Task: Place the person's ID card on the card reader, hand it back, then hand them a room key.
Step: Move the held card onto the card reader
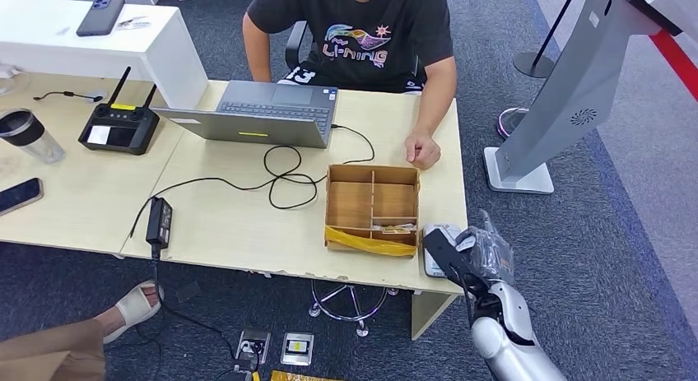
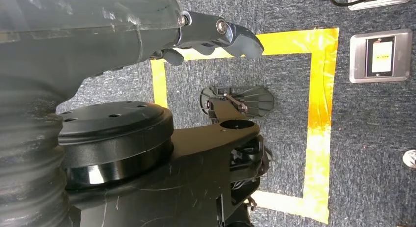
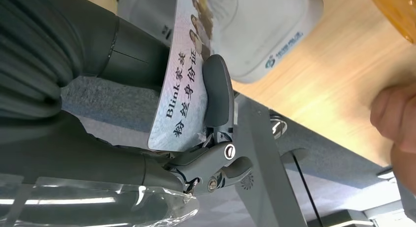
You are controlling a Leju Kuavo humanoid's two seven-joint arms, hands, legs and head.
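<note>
Pale printed ID card (image 3: 184, 85), pinched flat between dark fingers (image 3: 218, 92), tilted just above the card reader. White, rounded card reader (image 1: 439, 248) at the counter's (image 1: 247, 225) near corner, beside the wooden box.

Counts of things on and around the tabletop

One laptop (image 1: 262, 111) at 12 o'clock; one person (image 1: 362, 35) seated behind it; one wooden box (image 1: 372, 208) at 3 o'clock with four compartments; one card reader (image 1: 439, 249) just beside the box at 4 o'clock; one ID card (image 3: 184, 75) pinched in the right hand (image 1: 473, 253); one remote controller (image 1: 119, 126) with two antennas at 10 o'clock; one cup (image 1: 29, 136) and one phone (image 1: 18, 195) at 9 o'clock, a second phone (image 1: 100, 16) at 11 o'clock on the white stand; one power brick (image 1: 159, 220) at 7 o'clock; two floor sockets (image 1: 276, 346) at 6 o'clock; one left hand (image 2: 211, 38) above the taped floor.
</note>
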